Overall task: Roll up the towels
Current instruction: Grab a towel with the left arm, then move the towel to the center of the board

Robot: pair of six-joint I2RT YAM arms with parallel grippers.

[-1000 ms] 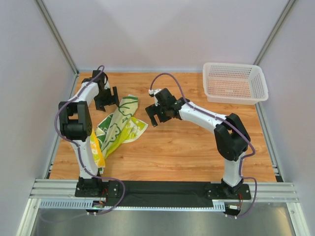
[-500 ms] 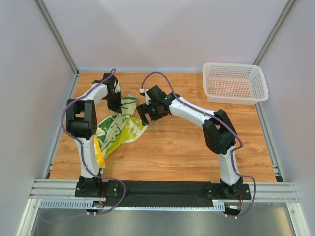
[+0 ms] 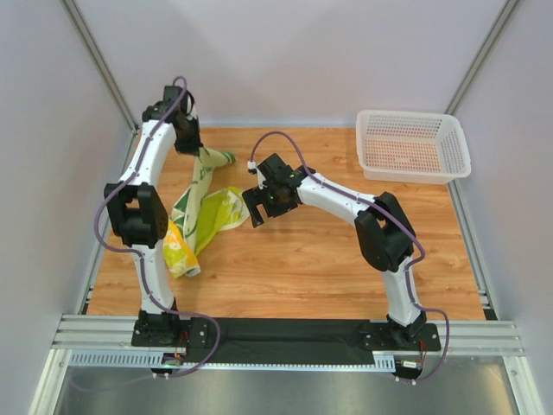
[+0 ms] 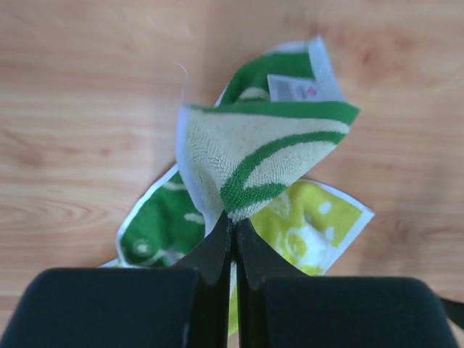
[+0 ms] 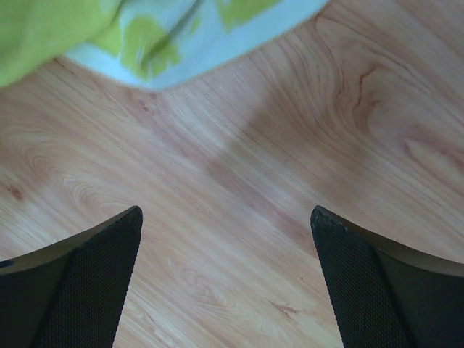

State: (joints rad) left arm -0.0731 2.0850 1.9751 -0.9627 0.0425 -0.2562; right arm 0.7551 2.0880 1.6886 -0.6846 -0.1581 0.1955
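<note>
Towel (image 3: 200,186) lengthwise from far to near-left, upper corner in left hand (image 4: 233,221) pinch; right hand (image 5: 225,214) spread.

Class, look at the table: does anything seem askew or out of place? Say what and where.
The towels lie crumpled in an overlapping heap at the left of the table, not flat. The left claw pinches one and holds it up in a twisted strip.

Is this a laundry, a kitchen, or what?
Most likely a robotics test booth, not a home: two white-and-black robot arms bolted to a metal rail, and a wooden tabletop boxed in by plain pale walls, holding green-printed cream towels and a white perforated plastic basket.
</note>
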